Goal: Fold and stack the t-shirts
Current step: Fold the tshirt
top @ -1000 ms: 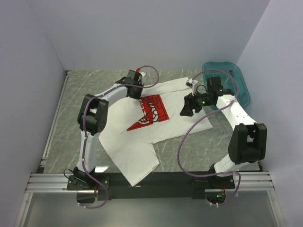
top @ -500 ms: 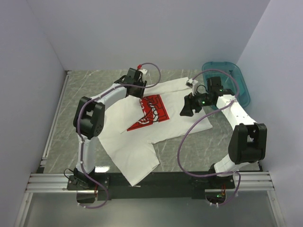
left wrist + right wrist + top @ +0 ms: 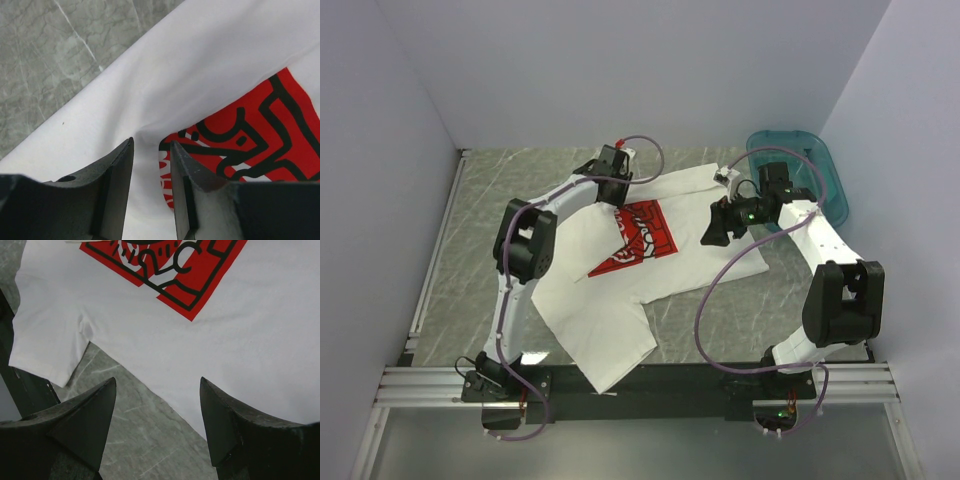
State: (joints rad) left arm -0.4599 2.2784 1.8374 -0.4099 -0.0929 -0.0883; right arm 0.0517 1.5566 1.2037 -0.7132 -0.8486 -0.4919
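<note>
One white t-shirt [image 3: 686, 214] with a red square print [image 3: 642, 240] lies spread on the grey marble table, its lower end reaching the near edge. My left gripper [image 3: 616, 197] hovers over the shirt's far edge, just beyond the print. In the left wrist view [image 3: 151, 142] its jaws stand a narrow gap apart, with white cloth [image 3: 210, 60] and the print's edge [image 3: 240, 140] showing between them. My right gripper [image 3: 711, 234] is wide open and empty. In the right wrist view [image 3: 157, 382] it hangs above the shirt's edge [image 3: 260, 330] and bare table.
A teal plastic basin [image 3: 832, 182] stands at the back right, behind the right arm. Grey walls close in the table [image 3: 480, 230] on three sides. A black rail [image 3: 670, 378] runs along the near edge, where the shirt's lower end lies.
My left arm has barely moved its wrist, but its elbow has shifted. The shirt and my right arm have not visibly moved.
</note>
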